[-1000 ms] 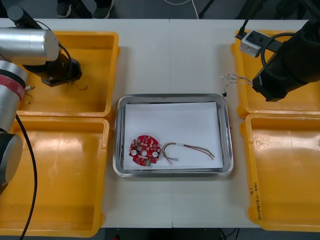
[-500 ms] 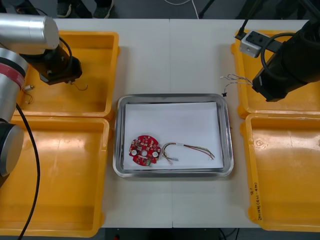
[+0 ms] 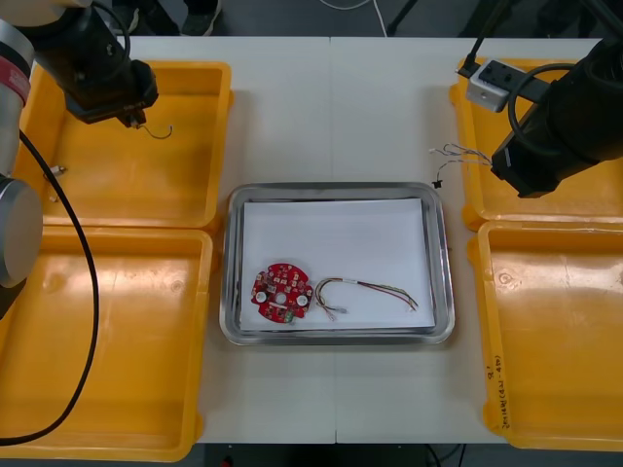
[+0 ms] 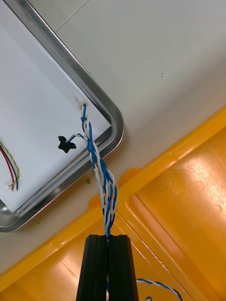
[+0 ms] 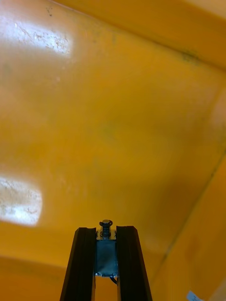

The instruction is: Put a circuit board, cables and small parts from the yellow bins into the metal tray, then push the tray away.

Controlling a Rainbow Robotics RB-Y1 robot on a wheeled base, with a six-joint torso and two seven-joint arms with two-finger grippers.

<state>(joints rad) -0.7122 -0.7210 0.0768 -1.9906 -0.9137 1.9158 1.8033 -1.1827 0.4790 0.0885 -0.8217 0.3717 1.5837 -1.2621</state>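
My left gripper point(image 3: 129, 119) hangs over the far left yellow bin point(image 3: 127, 190), shut on a small metal part point(image 5: 106, 249) with a thin hooked wire point(image 3: 161, 129) trailing from it. At the inner edge of the far right yellow bin point(image 3: 463, 126), my right gripper point(image 4: 108, 237) is shut on a twisted blue and white cable point(image 4: 100, 171). That cable point(image 3: 458, 153) dangles with its black end point(image 4: 63, 144) over the far right corner of the metal tray point(image 3: 443, 292). A round red circuit board point(image 3: 282, 292) and a red and yellow cable point(image 3: 375, 290) lie in the tray.
Another small metal part point(image 3: 58, 170) lies at the left side of the far left bin. The near left bin point(image 3: 107, 341) and near right bin point(image 3: 555, 331) flank the tray. White table stretches beyond the tray's far rim.
My left gripper has risen and moved toward the far side of its bin, carrying the small metal part. The right arm and its cable have stayed still.
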